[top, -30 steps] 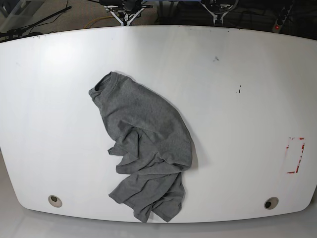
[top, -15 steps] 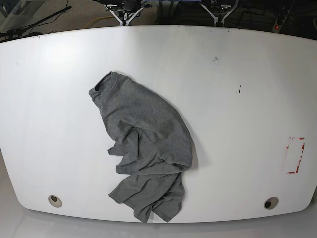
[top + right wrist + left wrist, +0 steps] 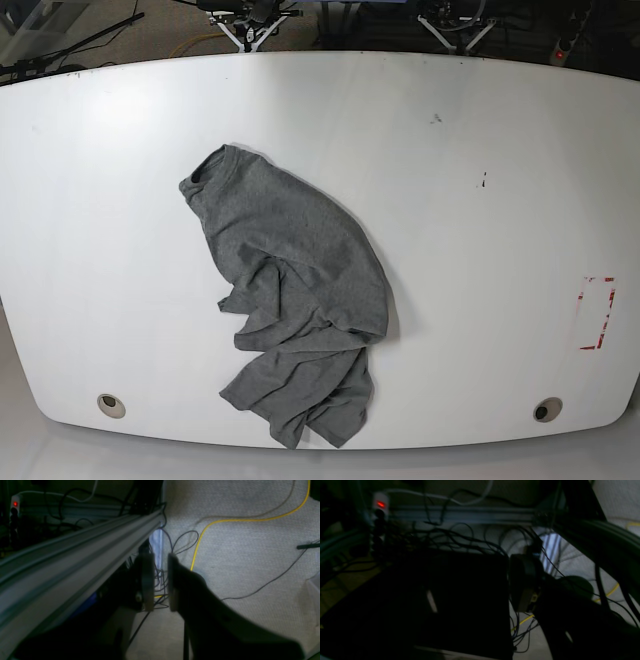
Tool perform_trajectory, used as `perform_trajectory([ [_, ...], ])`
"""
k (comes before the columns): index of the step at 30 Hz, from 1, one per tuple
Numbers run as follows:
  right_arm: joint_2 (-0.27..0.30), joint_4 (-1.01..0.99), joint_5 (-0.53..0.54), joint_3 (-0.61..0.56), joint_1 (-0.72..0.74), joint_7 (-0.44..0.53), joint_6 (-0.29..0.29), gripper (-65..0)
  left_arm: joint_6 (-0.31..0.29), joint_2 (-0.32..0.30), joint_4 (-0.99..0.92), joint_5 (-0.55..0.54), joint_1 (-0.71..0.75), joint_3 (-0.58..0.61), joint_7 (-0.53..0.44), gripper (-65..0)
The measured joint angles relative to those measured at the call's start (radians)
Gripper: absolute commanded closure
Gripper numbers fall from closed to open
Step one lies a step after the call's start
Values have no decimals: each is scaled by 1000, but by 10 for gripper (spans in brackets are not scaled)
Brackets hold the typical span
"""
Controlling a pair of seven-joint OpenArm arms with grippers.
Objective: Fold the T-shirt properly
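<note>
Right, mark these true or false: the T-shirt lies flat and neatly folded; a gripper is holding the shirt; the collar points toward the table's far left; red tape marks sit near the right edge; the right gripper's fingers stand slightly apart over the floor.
1. The T-shirt is neatly folded. False: it lies crumpled and bunched.
2. A gripper holds the shirt. False: no gripper is over the table.
3. The collar points far left. True.
4. Red tape marks sit near the right edge. True.
5. The right gripper has a narrow gap, over floor. True.
</note>
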Motion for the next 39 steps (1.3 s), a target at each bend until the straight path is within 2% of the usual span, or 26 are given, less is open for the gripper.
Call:
perform_trajectory([
  [11, 0, 20, 0, 0, -20, 5, 0, -79, -3, 3, 13, 0, 26, 0, 3, -349],
  [18, -3, 185, -2, 0, -126, 10, 0, -79, -4, 4, 176, 0, 129, 0, 6, -349],
  [28, -3, 320, 2, 1, -243, 7, 5, -79, -4, 5, 343, -1, 268, -1, 7, -349],
  [39, -7, 562, 10, 1, -431, 4, 5, -79, -4, 4, 655, -1, 494, -3, 14, -349],
])
